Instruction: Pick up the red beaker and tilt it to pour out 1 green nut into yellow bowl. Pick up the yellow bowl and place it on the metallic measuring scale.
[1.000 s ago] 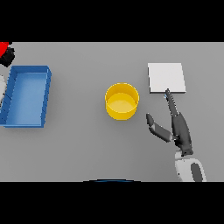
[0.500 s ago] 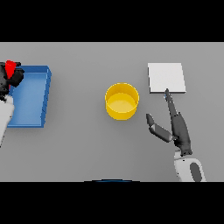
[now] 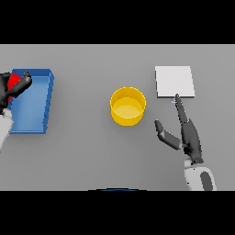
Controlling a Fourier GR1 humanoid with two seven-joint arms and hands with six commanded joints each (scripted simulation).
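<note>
Left hand [image 3: 17, 86] now sits further in from the desk's [image 3: 87, 151] left edge than half a second ago, over the upper-left corner of the blue tray [image 3: 46, 103]. Its fingers are curled round the red beaker [image 3: 15, 81], of which only a red patch shows behind the dark fingers. Green nut not visible. Yellow bowl [image 3: 128, 106] unchanged, standing well right of the tray, near mid-desk. Metallic measuring scale [image 3: 174, 81] unchanged, up and right of the bowl. Right hand [image 3: 188, 135] unchanged, right of the bowl, fingers straight, thumb spread; fingertips just below the scale's lower edge.
</note>
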